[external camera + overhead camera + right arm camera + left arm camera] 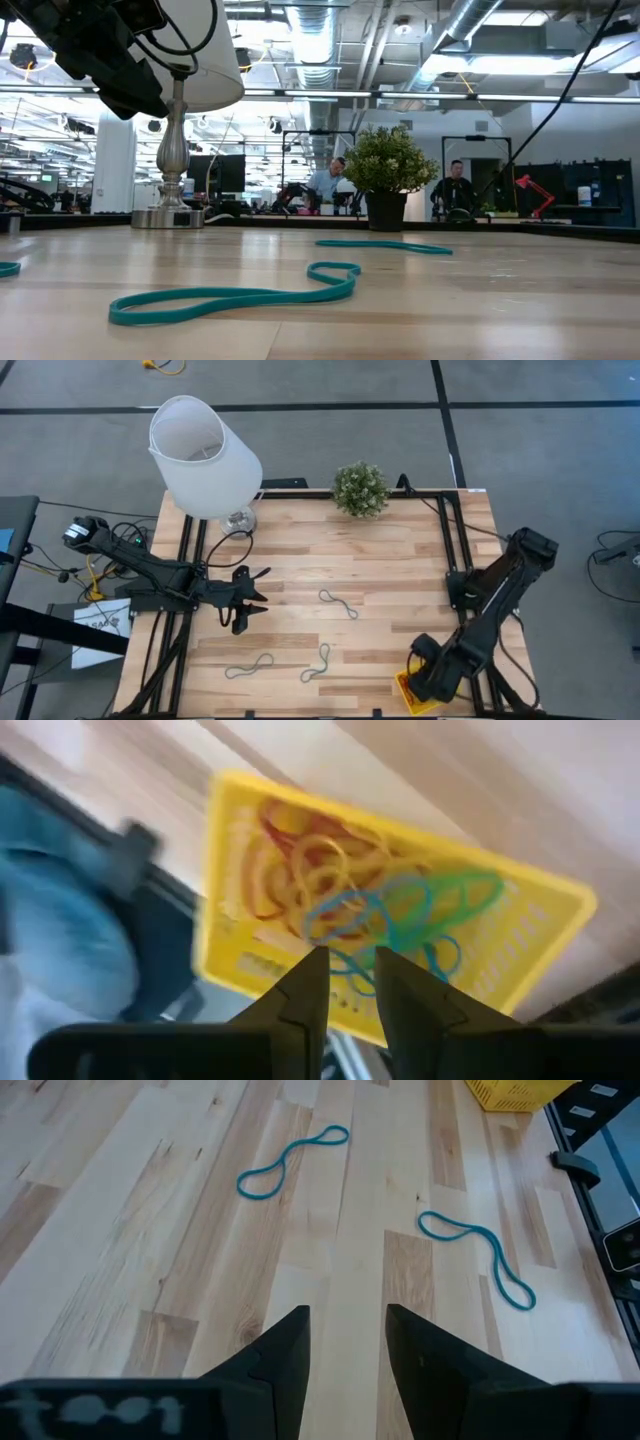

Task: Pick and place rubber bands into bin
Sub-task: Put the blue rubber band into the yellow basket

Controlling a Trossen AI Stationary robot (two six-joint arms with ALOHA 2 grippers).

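Observation:
Three grey-blue rubber bands lie flat on the wooden table: one in the middle (338,603), two near the front edge (248,667) (316,663). The left wrist view shows two of these rubber bands (290,1160) (478,1255). The yellow bin (540,925) sits at the table's front right corner and holds several red, yellow, green and blue rubber bands (350,885). My right gripper (348,970) hangs above the bin, pointing down, its fingers slightly apart with nothing between them. My left gripper (262,588) hovers open over the table's left part.
A white lamp (205,455) stands at the back left and a small potted plant (360,488) at the back middle. Black cables run along the table's left edge (185,540). People sit in the room beyond the table (455,185).

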